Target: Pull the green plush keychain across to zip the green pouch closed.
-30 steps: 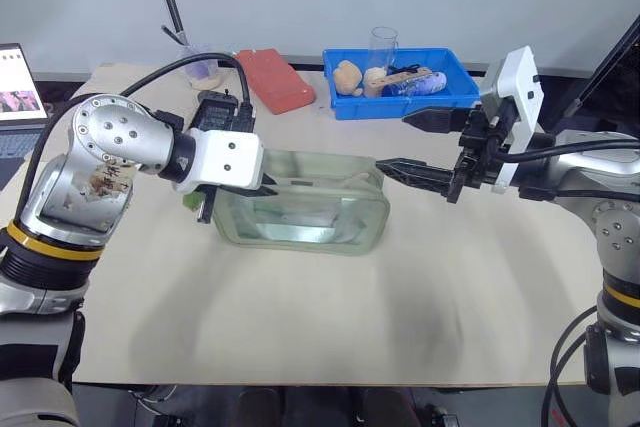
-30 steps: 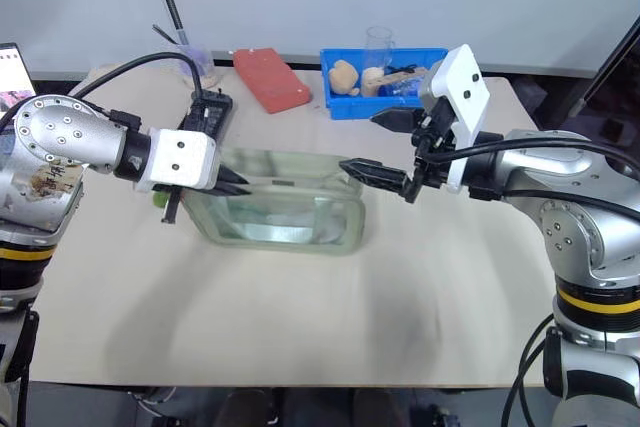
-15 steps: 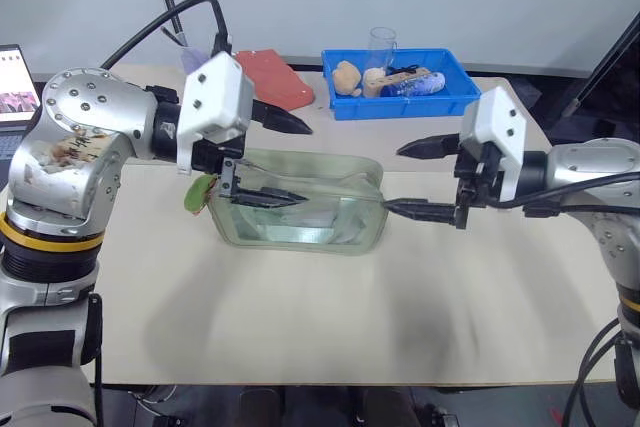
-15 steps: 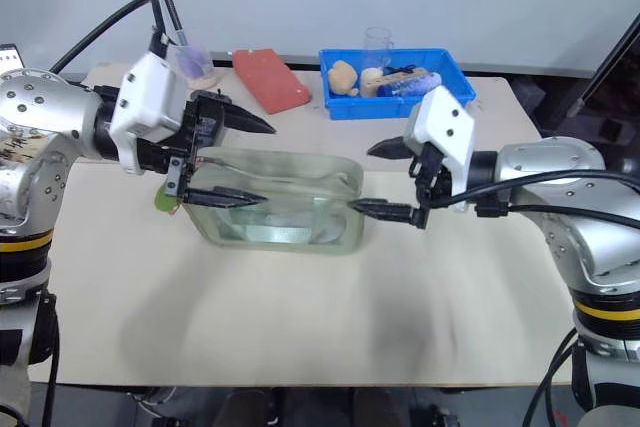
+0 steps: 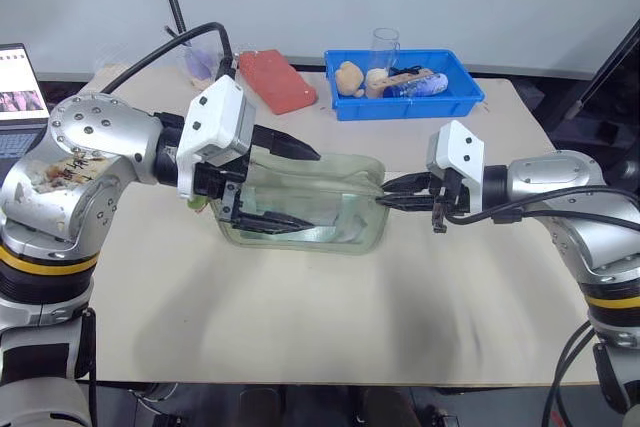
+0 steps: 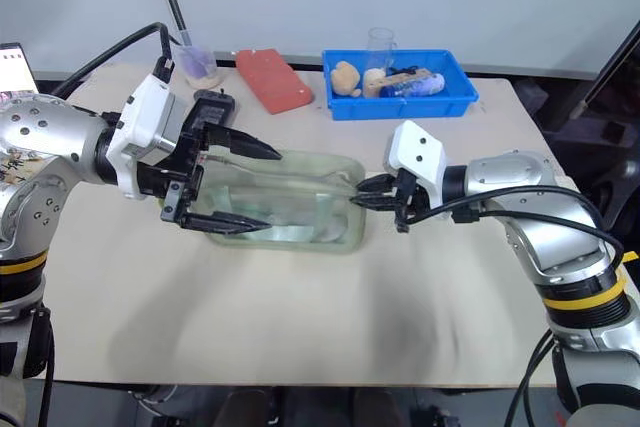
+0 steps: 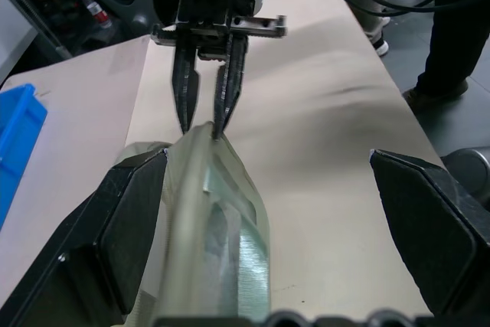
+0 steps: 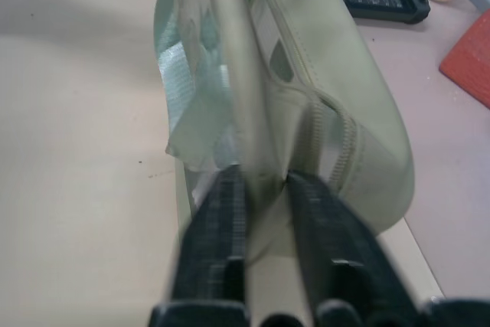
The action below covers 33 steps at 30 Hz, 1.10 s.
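Green pouch (image 5: 305, 207): lies on the tan surface (image 5: 300, 317) at the centre of the left eye frame, long side running left to right, clear window panel toward the camera, strap along its top.

Green plush keychain (image 5: 196, 203): only a sliver of lime green shows at the pouch's left end, just below the left tool's white housing, left of frame centre; mostly hidden by the arm.

Left tool (image 5: 305, 187): two black fingers spread wide, pointing toward frame right; upper finger above the pouch's top edge, lower finger across the front window panel. The pouch sits between them in the left wrist view; whether the fingers touch it I cannot tell.

Right tool (image 6: 358, 193): fingers pressed together, pinching the fabric at the pouch's right end, right of frame centre. In the right wrist view the two fingers (image 8: 222, 227) nip the strap end where it meets the end panel.

Blue bin (image 5: 465, 99): upper right of centre at the far edge of the surface, holding small items and a clear cup; well apart from the pouch.

Red flat object (image 5: 278, 81): upper middle, left of the bin.

Black device (image 6: 212, 105): on the surface behind the left tool.

Laptop (image 5: 18, 97): left edge of frame, screen lit.
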Available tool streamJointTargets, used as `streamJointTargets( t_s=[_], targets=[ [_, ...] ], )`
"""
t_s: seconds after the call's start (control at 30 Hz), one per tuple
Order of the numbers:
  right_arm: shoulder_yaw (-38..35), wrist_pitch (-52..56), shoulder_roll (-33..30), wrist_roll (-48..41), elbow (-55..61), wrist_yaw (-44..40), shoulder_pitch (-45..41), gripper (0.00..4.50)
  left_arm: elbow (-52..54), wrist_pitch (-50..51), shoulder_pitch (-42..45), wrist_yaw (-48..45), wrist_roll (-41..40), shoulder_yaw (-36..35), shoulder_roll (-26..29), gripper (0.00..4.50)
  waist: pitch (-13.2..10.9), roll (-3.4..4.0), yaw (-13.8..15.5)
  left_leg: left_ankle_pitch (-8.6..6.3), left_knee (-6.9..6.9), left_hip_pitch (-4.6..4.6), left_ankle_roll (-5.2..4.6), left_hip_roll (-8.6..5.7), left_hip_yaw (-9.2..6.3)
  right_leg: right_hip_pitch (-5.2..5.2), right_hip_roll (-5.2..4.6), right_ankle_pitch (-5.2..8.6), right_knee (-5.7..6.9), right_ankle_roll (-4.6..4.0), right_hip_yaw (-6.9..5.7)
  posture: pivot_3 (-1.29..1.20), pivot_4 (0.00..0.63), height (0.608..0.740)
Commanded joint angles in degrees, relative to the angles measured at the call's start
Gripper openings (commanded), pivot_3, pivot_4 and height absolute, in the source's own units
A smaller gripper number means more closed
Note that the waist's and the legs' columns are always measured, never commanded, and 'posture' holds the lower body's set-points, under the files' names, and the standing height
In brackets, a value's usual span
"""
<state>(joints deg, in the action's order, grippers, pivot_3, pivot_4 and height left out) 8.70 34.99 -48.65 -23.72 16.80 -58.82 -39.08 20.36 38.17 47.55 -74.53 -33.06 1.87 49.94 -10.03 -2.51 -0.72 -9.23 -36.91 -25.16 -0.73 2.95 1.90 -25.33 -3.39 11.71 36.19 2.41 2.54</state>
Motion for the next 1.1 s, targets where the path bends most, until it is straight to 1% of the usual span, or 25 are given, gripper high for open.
streamJointTargets(
  t_s=[0.03,0.13,0.2,0.3,0.33,0.37,0.43,0.53,0.63,0.77,0.83,0.9,0.93,1.1],
  targets=[
    [-1.2,-0.7,0.3,-0.4,1.0,-1.1,-0.4,0.03,0.0,2.6,0.6,3.7,-1.5,-4.5,1.7,4.5,0.0,0.0,0.0,0.0,0.0,0.0,0.0,0.0,0.0,0.0,0.0,0.0,0.0,0.0,0.0,0.0,0.15,0.74],
    [-1.5,-0.3,0.7,-0.6,1.0,-1.4,-0.6,0.03,-4.2,4.5,0.2,8.1,-1.2,-8.9,3.0,4.5,0.0,0.0,0.0,0.0,0.0,0.0,0.0,0.0,-0.01,0.0,0.0,-0.01,0.01,0.02,-0.01,0.0,0.15,0.74],
    [-1.8,0.1,1.0,-0.8,1.3,-1.2,-0.6,0.03,-8.6,4.1,-1.4,10.7,0.8,-12.2,5.1,4.5,0.0,0.0,-0.2,0.0,0.0,0.02,0.0,0.01,-0.01,-0.01,0.01,-0.03,0.03,0.06,-0.01,0.0,0.15,0.74],
    [-1.8,0.2,1.5,-0.4,1.6,-0.8,-0.4,0.03,-11.7,1.3,-10.4,11.1,4.1,-17.2,9.6,4.5,0.0,0.04,-0.8,0.0,0.05,0.08,0.0,0.02,0.0,-0.02,0.02,-0.03,0.04,0.06,0.0,0.0,0.15,0.74],
    [-1.9,0.4,1.7,-0.6,1.6,-0.6,-0.3,0.03,-10.6,1.5,-14.6,10.7,3.9,-19.3,10.5,4.5,0.0,0.04,-0.9,-0.02,0.09,0.1,-0.03,0.03,0.01,-0.03,0.02,-0.03,0.04,0.04,0.0,0.0,0.15,0.74],
    [-1.9,0.4,1.8,-0.6,1.5,-0.7,-0.3,0.03,-8.9,2.4,-18.4,10.7,3.0,-21.7,10.9,4.5,0.0,0.03,-0.9,-0.03,0.13,0.11,-0.04,0.04,0.02,-0.03,0.01,-0.09,0.05,-0.17,-0.01,0.0,0.15,0.74],
    [-1.7,0.1,2.1,-0.3,1.0,-0.7,-0.4,0.03,-5.6,3.2,-24.4,11.5,2.2,-24.6,10.8,4.5,0.0,0.0,-0.7,-0.04,0.16,0.09,-0.01,0.06,0.02,-0.05,-0.02,-0.14,0.01,-0.3,-0.04,0.0,0.15,0.74],
    [-1.3,-0.5,2.7,0.2,0.1,-0.8,-0.5,0.03,-1.9,3.6,-29.9,13.7,1.8,-26.5,9.6,4.5,0.0,-0.05,0.1,-0.04,0.14,0.03,0.01,0.07,0.02,-0.05,-0.06,-0.01,-0.07,-0.7,-0.11,0.0,0.15,0.74],
    [-1.4,-0.6,3.1,0.4,-0.2,-1.0,-0.6,0.03,0.5,1.6,-34.3,16.1,3.6,-26.2,8.3,4.5,0.0,-0.04,0.4,-0.03,0.11,0.03,0.04,0.05,0.06,-0.02,-0.15,-0.02,-0.08,-0.71,-0.11,0.0,0.15,0.74],
    [-1.4,-1.2,3.4,0.8,-0.6,-1.3,-0.6,0.03,-0.3,-2.1,-36.2,18.9,6.5,-24.3,7.0,4.5,0.0,-0.05,0.3,-0.03,0.11,0.04,0.04,0.09,0.09,-0.04,-0.12,-0.08,-0.06,-0.79,-0.12,0.0,0.15,0.74],
    [-1.2,-1.5,3.5,1.1,-0.9,-1.4,-0.6,0.0,-1.1,-3.4,-36.1,19.1,7.2,-23.9,7.2,3.94,0.0,-0.05,0.3,-0.02,0.11,0.04,0.04,0.11,0.09,-0.05,-0.09,-0.09,-0.06,-0.81,-0.14,0.0,0.15,0.74],
    [-1.2,-1.6,3.5,1.2,-1.0,-1.5,-0.7,0.0,-2.0,-3.7,-36.0,19.0,7.5,-24.1,8.0,3.25,0.0,-0.05,0.2,-0.02,0.11,0.04,0.04,0.1,0.09,-0.05,-0.09,-0.09,-0.07,-0.82,-0.13,0.0,0.15,0.74],
    [-1.3,-1.6,3.5,1.3,-1.1,-1.5,-0.6,0.0,-2.2,-3.6,-35.9,19.0,7.1,-24.2,8.0,2.69,0.0,-0.04,0.1,-0.03,0.11,0.04,0.04,0.1,0.09,-0.04,-0.09,-0.09,-0.07,-0.82,-0.13,0.0,0.15,0.74],
    [-1.4,-1.7,3.9,1.6,-1.1,-1.1,-0.5,0.0,-3.5,-4.0,-34.4,18.6,6.7,-23.8,9.0,0.24,0.0,-0.05,0.1,-0.03,0.11,0.04,0.04,0.1,0.1,-0.05,-0.09,-0.09,-0.07,-0.81,-0.13,0.0,0.15,0.74]
  ],
)
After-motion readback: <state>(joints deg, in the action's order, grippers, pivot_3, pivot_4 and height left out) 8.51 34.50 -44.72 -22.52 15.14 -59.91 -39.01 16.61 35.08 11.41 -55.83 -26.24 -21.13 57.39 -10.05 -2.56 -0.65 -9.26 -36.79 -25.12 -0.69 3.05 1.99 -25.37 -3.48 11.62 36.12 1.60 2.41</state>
